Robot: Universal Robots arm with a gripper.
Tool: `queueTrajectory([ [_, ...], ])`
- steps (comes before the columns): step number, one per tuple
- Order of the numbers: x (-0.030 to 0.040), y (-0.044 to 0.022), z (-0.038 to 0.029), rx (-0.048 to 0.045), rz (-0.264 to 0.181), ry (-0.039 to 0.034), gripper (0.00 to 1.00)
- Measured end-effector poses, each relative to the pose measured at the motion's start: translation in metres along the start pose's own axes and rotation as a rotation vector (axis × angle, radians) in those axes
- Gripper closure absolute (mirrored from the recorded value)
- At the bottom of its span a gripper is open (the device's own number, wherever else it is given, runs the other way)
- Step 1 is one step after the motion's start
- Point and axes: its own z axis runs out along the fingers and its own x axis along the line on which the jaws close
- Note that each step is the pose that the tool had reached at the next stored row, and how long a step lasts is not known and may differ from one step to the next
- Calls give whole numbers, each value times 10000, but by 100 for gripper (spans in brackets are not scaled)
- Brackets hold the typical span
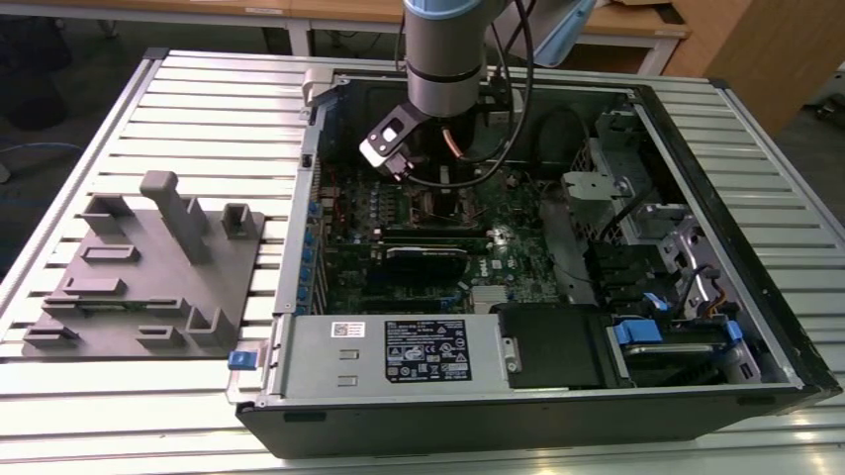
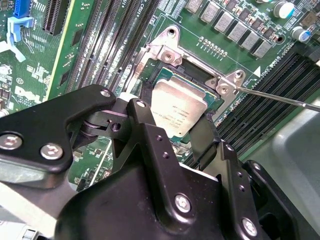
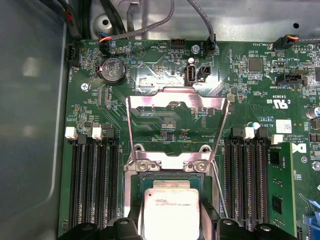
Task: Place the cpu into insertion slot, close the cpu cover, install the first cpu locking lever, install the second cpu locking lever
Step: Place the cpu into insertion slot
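Note:
The cpu (image 3: 171, 207), a small silver-grey square chip, sits between my gripper's (image 3: 171, 225) two black fingers (image 3: 131, 226), low over the insertion slot (image 3: 170, 180). In the second wrist view the cpu (image 2: 181, 111) lies slightly tilted in the dark socket opening (image 2: 197, 75), and my gripper (image 2: 175, 122) is part open, with its fingers at the cpu's two opposite edges. The cpu cover (image 3: 175, 93), a thin silver frame, stands swung open away from the slot. A thin wire lever (image 2: 280, 97) sticks out beside the socket, unlatched. In the exterior view the arm (image 1: 449, 59) reaches down into the open computer case (image 1: 739, 297).
Long black memory slots (image 3: 92, 185) flank the socket on both sides. Cables (image 3: 165, 20) hang near the board's far edge. A grey power-supply box (image 1: 396, 351) fills the case's near side. A grey fixture plate (image 1: 145, 267) stands on the slatted table at the exterior view's left.

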Motion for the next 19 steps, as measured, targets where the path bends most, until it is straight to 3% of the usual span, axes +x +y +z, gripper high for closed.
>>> queueTrajectory([
  [19,0,1,-7,0,-12,-39,46],
])
